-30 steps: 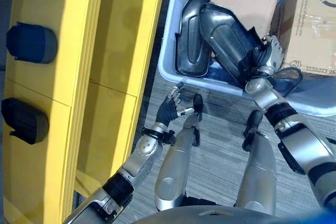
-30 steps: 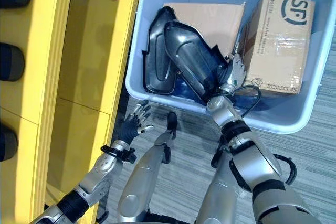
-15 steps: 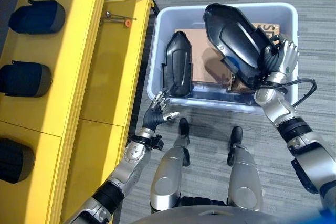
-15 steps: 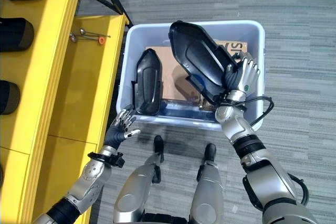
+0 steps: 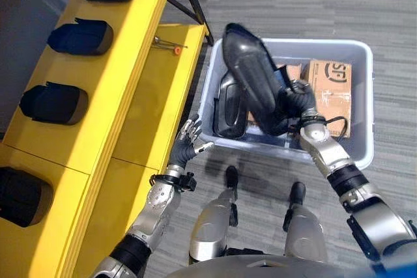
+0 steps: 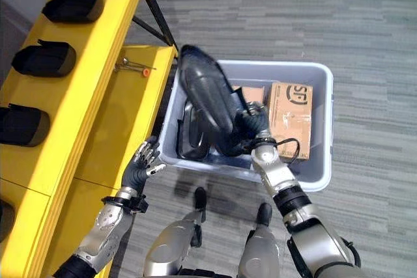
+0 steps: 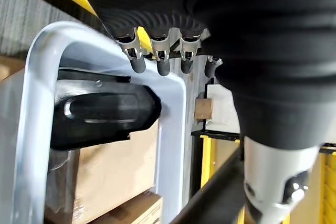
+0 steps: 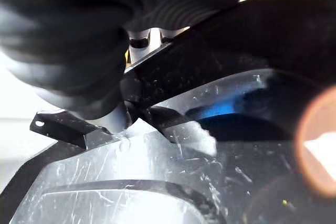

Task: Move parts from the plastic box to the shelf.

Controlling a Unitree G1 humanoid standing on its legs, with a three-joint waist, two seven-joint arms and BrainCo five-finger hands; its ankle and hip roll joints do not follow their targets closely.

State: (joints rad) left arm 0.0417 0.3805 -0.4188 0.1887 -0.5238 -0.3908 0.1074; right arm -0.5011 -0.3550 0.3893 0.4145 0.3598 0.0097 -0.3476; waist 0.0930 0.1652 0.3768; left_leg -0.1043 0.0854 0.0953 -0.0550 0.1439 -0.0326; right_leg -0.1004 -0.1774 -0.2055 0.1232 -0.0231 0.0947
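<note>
Now right hand (image 5: pixel 298 99) grasping black part (image 5: pixel 251 76) above plastic box (image 5: pixel 360 144); left hand (image 5: pixel 186 148) released.

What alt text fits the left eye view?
The robot's right hand holds a long glossy black plastic part above a pale blue plastic box; the open left hand hovers beside a yellow shelf.

Looks like a factory or warehouse parts-handling area. Yellow metal shelf (image 5: pixel 124 89) with black cross-bracing, holding 4 dark moulded parts (image 5: pixel 52 103) in a row along its upper edge. Pale blue plastic box (image 6: pixel 322 128) set on grey striped carpet floor (image 6: pixel 365 24), loaded with black moulded parts (image 5: pixel 229 105) and taped cardboard cartons (image 6: pixel 290 118). Small loose hardware (image 6: pixel 133 65) on the lower shelf level.
</note>
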